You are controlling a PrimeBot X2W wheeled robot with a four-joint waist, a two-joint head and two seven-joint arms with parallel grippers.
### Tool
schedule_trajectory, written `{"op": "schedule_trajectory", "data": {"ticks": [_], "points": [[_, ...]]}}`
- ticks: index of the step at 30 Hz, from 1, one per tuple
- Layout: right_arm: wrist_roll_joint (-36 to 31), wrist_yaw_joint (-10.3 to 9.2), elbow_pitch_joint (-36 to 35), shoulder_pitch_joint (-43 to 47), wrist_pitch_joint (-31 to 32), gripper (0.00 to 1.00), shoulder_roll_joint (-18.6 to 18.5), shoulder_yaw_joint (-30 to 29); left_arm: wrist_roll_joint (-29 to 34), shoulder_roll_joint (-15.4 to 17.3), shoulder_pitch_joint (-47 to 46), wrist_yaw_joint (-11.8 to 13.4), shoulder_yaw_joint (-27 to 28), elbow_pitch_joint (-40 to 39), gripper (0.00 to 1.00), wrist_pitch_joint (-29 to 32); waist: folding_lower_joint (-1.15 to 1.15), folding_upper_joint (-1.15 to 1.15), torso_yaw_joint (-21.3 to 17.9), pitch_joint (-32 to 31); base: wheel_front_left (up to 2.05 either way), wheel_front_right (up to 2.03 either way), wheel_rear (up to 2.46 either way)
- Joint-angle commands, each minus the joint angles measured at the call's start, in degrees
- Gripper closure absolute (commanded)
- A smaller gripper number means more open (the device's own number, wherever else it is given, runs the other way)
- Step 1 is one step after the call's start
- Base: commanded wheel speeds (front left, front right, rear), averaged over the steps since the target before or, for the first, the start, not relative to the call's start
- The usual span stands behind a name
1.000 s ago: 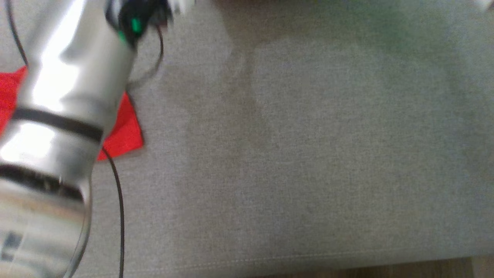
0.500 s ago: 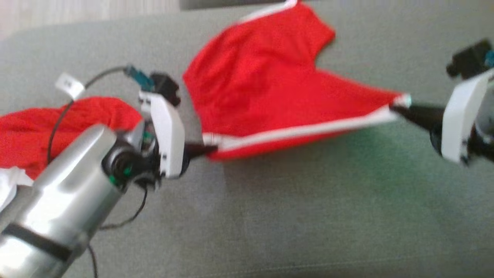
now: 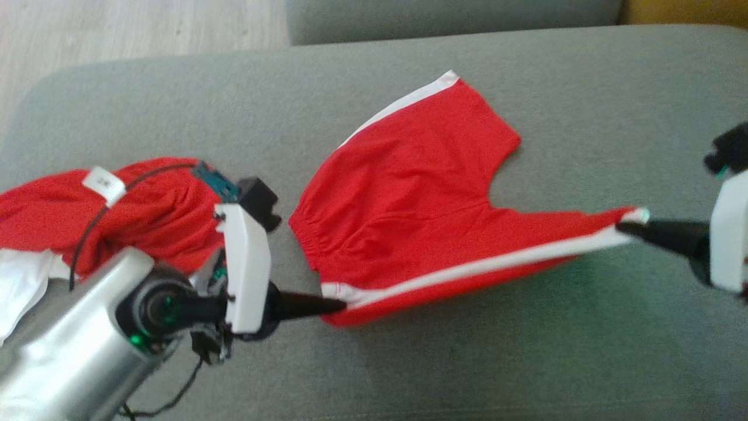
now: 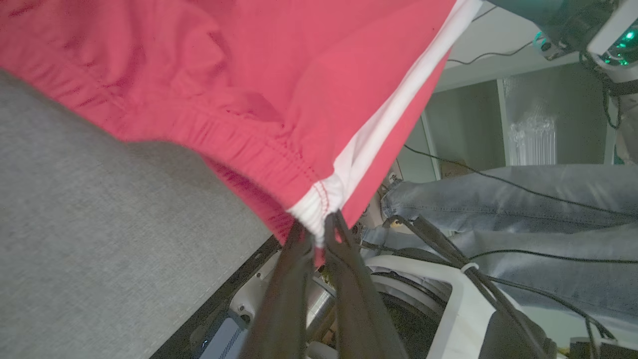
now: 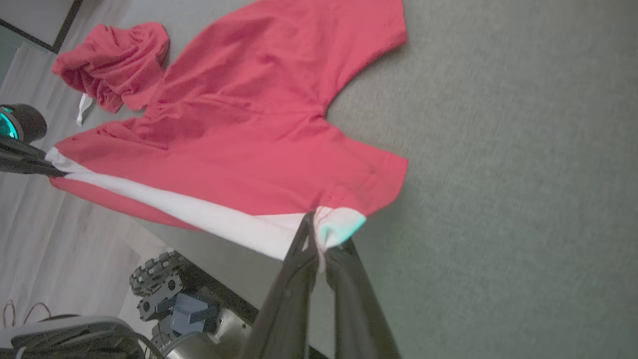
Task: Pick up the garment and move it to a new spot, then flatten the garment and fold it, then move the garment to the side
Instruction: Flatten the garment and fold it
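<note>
Cushion [image 3: 526,362]: grey, with broad bare room at its right and along the near edge. Shorts [image 3: 409,204]: red, mid-cushion, far leg lying flat, near striped side lifted taut, seemingly for spreading. Heap [image 3: 146,216]: red, at the left edge, crowding that side. Left gripper [image 3: 342,305]: clamped on the stripe's waistband end. Right gripper [image 3: 622,228]: clamped on its hem end.

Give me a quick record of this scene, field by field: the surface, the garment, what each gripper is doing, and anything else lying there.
surface: grey cushion
garment: red shorts, far part resting on the cushion
stripe: white stripe pulled taut between the two grippers
left gripper: jaws shut on the waistband corner of the shorts
right gripper: jaws shut on the leg hem corner of the shorts
other: crumpled red garment lying left of the shorts
</note>
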Motion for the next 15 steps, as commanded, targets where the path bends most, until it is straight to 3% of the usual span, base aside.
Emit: {"op": "schedule_trajectory", "data": {"ticks": [1, 6, 15], "points": [[0.77, -0.04, -0.15, -1.53, -0.61, 1.0, -1.9, -1.97, -0.43, 2.49, -4.37, 0.43, 4.07, -1.47, 1.0, 0.03, 0.01, 0.0, 1.42, 1.67, 0.0, 0.0, 0.0], [1.94, -0.04, 2.85, -6.1, -0.18, 1.0, -0.86, -5.18, -1.06, 0.96, -8.61, 1.64, 6.58, 0.56, 1.0, -0.48, 0.01, 0.0, 4.66, 6.02, 0.0, 0.0, 0.0], [2.9, -0.04, 15.16, -19.08, 10.87, 1.0, 5.74, -8.08, -3.52, -4.5, -15.53, 2.65, 9.33, 6.24, 1.0, -0.3, 0.01, 0.0, 10.07, 14.67, 0.0, 0.0, 0.0]]}}
